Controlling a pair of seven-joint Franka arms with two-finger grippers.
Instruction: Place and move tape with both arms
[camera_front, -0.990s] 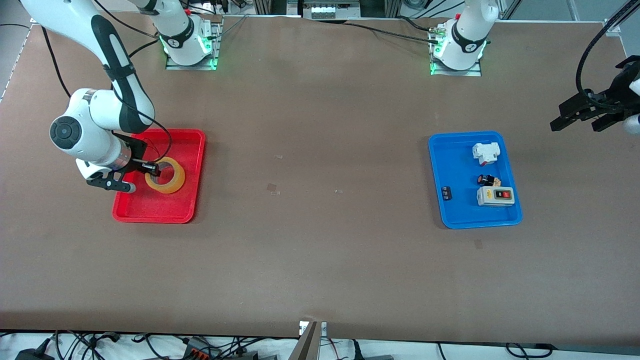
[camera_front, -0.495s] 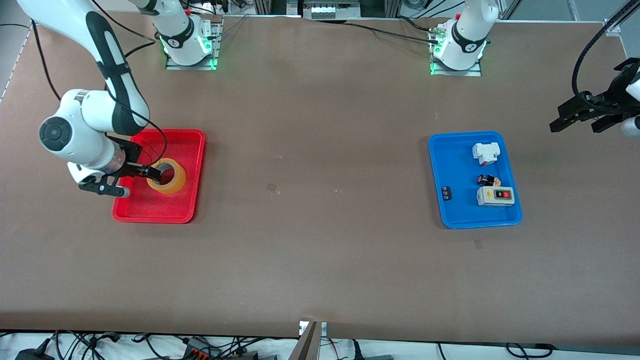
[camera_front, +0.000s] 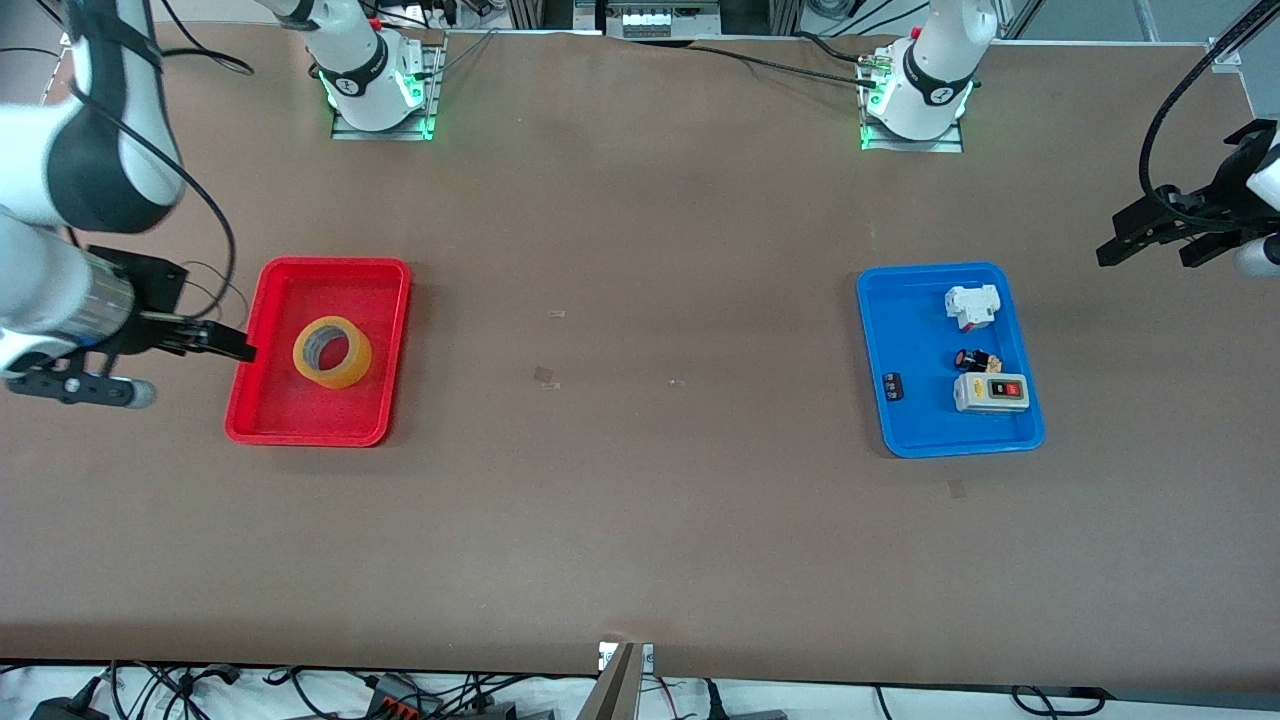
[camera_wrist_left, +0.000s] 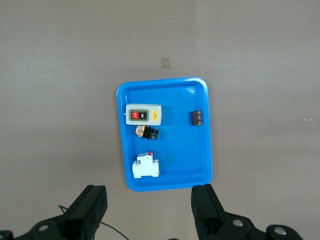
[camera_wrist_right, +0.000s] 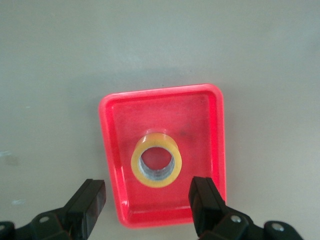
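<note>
Tape lies flat in the red tray, hole up, free of any grip. Right claw hangs released, fingers spread wide with nothing between them, up over the bare worktop just off the red tray's edge at the right arm's end. Through the right wrist view the tape shows as an amber ring near the tray's middle, the tray framed between the two black fingers. Left claw waits up over the worktop's edge at the left arm's end, likewise released and empty. Below it, in the left wrist view, sits the blue tray, holding a grey switch box, a white breaker, a small black-and-orange part and a small dark block.
</note>
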